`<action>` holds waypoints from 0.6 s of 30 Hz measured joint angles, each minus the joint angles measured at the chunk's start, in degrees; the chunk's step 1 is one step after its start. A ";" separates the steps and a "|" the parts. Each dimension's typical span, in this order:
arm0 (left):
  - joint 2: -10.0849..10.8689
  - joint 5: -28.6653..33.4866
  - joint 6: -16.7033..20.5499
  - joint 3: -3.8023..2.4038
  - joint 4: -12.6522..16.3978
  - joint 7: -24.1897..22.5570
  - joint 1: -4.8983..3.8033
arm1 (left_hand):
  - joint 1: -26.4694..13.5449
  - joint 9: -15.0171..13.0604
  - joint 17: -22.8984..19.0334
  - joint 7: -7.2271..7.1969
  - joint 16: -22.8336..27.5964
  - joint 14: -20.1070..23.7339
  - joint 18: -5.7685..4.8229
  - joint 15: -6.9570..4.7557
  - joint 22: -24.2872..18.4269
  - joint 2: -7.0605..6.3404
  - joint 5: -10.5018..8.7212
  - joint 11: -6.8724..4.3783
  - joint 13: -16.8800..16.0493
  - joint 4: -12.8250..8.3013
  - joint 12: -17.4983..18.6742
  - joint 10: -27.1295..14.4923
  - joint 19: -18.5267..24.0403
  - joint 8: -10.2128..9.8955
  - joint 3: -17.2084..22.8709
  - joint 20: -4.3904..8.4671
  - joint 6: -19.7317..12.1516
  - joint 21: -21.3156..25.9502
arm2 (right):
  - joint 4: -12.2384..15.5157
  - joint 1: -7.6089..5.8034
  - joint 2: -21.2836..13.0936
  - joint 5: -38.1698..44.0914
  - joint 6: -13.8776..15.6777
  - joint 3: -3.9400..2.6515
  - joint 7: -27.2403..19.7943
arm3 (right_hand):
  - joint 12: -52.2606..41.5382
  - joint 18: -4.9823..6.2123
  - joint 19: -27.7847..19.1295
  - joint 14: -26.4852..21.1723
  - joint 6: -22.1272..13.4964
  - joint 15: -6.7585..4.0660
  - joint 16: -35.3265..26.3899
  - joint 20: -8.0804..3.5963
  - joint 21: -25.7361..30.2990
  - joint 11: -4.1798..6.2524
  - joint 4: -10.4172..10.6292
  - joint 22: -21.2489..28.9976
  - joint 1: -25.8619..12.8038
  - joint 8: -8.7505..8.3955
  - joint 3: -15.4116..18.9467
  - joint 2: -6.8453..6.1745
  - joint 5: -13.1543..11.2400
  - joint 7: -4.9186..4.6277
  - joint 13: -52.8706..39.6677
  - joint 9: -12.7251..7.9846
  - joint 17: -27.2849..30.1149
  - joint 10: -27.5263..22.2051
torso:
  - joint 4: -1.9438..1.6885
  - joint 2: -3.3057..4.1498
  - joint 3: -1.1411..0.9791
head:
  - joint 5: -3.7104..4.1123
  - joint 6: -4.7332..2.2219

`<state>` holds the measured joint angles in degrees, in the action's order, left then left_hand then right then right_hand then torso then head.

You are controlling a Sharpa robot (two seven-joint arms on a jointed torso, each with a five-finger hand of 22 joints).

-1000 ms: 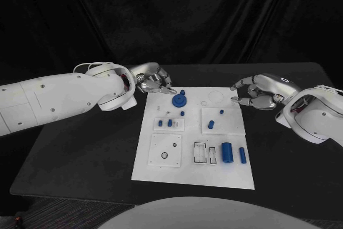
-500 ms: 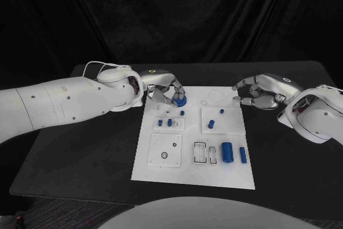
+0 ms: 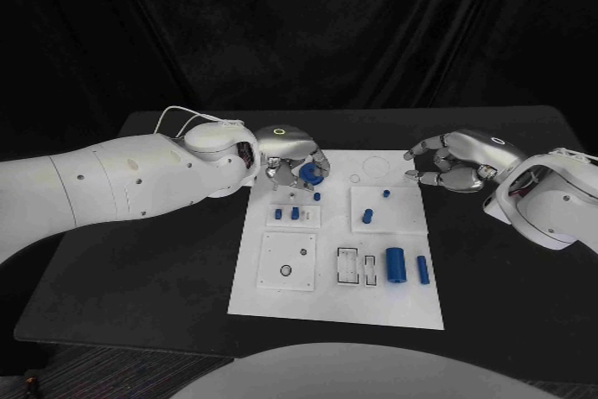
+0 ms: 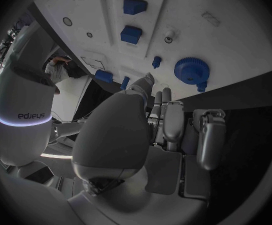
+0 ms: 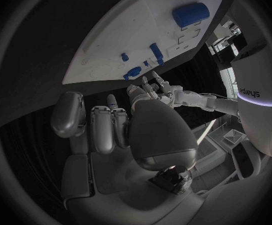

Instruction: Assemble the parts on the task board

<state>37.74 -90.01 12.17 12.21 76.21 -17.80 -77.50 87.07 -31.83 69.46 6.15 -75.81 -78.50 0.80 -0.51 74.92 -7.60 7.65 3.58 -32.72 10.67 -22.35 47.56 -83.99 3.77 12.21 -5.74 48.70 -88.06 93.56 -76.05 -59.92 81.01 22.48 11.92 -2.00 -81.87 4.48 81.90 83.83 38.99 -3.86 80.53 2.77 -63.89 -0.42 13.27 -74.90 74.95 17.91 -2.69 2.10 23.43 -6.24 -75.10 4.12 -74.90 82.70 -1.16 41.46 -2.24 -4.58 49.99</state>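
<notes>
The word "sharpa" stands mirrored on a white robot arm (image 4: 24,116) and on another arm (image 5: 256,92).

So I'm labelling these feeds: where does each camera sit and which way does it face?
Head view: on the head, looking down at the task board; both arms reach in.
Left wrist view: behind the left robot hand, facing the board's blue gear.
Right wrist view: behind the right robot hand, facing the board.
Shared: the gear.

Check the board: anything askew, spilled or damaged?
Nothing stands out. The blue parts lie tidy on the task board; the left hand sits over the blue gear at its far end, and the right hand is curled beside it.
</notes>
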 measured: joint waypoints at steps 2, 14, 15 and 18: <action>-0.30 -0.52 0.00 0.00 -0.15 0.07 0.05 | 0.00 0.41 -0.24 0.00 0.00 0.00 0.00 0.00 0.00 0.00 0.00 0.00 0.42 0.16 0.00 0.00 0.00 0.00 0.16 0.00 0.00 0.00 | -0.06 0.07 0.02 0.00 -0.10 0.00 0.00 | 0.00 0.00 0.00 0.00 0.00 0.00 0.00 0.00 0.00 0.00 0.00 0.00 0.00 0.00 0.00 0.00 0.00 0.00 0.00 0.00 0.00 0.00 | 0.00 0.00 -0.01 | 0.04 0.00; -1.94 -3.28 -0.98 0.00 -1.55 0.71 1.26 | -1.10 3.08 0.15 -0.93 -0.72 -0.33 0.00 -0.33 0.00 -0.57 0.00 -0.52 2.71 0.23 0.67 1.14 0.00 0.00 0.56 0.00 1.38 -0.22 | -0.23 0.28 0.07 0.00 -0.50 0.00 0.02 | -0.01 0.00 0.00 0.00 0.00 0.00 0.00 0.00 0.00 0.00 0.00 -0.04 0.22 0.00 0.00 -0.22 0.00 0.00 0.07 -0.05 0.00 0.00 | 0.03 -0.04 -0.07 | 0.42 0.00; -2.00 -3.50 -1.10 0.00 -1.64 0.77 1.36 | -1.16 3.18 0.13 -0.93 -0.72 -0.33 0.00 -0.32 0.00 -0.51 0.00 -0.52 2.81 0.23 0.67 1.14 0.00 0.00 0.55 0.00 1.38 -0.22 | -0.23 0.28 0.06 0.00 -0.51 0.00 0.02 | -0.01 0.00 0.00 0.00 0.00 0.00 0.00 0.00 0.00 0.00 0.00 -0.04 0.22 0.00 0.00 -0.22 0.00 0.00 0.07 -0.05 0.00 0.00 | 0.03 -0.04 -0.07 | 0.44 0.00; -2.22 -4.17 -1.55 0.00 -2.02 0.91 1.60 | -1.16 3.61 -0.06 -1.13 -0.72 -0.33 0.00 -0.32 0.00 -0.51 0.00 -0.60 3.22 0.07 0.68 1.92 0.00 0.00 0.71 0.01 1.58 -0.22 | -0.23 0.28 0.03 0.00 -0.53 0.00 0.02 | -0.01 0.00 0.00 0.00 0.00 0.00 0.00 0.00 0.00 0.00 0.00 -0.04 0.22 0.00 0.00 -0.22 0.00 0.00 0.07 -0.04 0.00 0.00 | 0.04 -0.03 -0.07 | 0.47 0.00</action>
<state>35.52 -94.18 10.62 12.21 74.19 -16.89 -75.90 85.91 -28.22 69.39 5.02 -76.54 -78.83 0.80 -0.83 74.92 -8.11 7.65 2.98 -29.50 10.74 -21.67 49.48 -83.99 3.77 12.92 -5.74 50.28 -88.28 93.34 -75.76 -59.89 81.01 21.95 11.92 -1.98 -81.89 4.48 81.90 83.83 38.98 -3.86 80.53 2.77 -63.89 -0.42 13.27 -74.95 75.17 17.91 -2.69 1.88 23.42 -6.24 -75.03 4.08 -74.90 82.71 -1.12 41.43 -2.31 -4.11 49.99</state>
